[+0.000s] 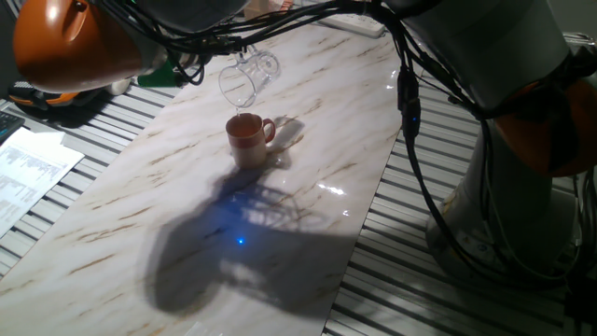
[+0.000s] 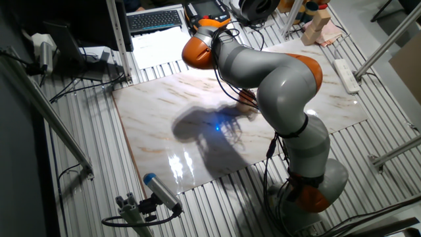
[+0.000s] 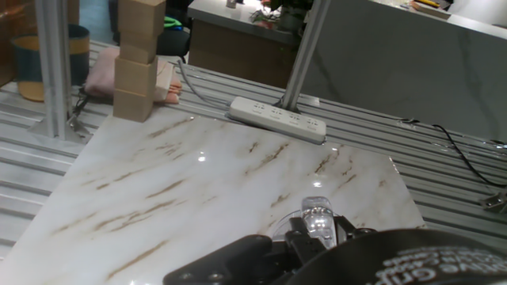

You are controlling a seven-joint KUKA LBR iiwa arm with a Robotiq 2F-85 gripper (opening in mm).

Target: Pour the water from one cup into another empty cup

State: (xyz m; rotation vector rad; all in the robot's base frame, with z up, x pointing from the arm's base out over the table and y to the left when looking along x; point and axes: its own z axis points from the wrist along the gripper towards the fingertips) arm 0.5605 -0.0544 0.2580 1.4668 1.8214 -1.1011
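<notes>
The clear glass mug [image 1: 248, 77] hangs tilted in the air, mouth turned down toward the brown ceramic mug [image 1: 250, 138] that stands upright just below it on the marble board [image 1: 168, 215]. Cables and the arm cover my gripper in this fixed view. In the hand view my gripper [image 3: 321, 231] sits at the bottom edge, shut on a piece of the glass mug [image 3: 317, 214]. I can make out a thin stream of water running into the brown mug. In the other fixed view the arm [image 2: 283, 79] covers both mugs except a sliver of the brown mug [image 2: 248, 99].
A white power strip [image 3: 277, 119] lies just beyond the board's far edge. A stack of wooden blocks [image 3: 139, 59] stands at the far left corner. Slatted metal table [image 1: 438, 280] surrounds the board. Papers [image 1: 28, 168] lie off its left side.
</notes>
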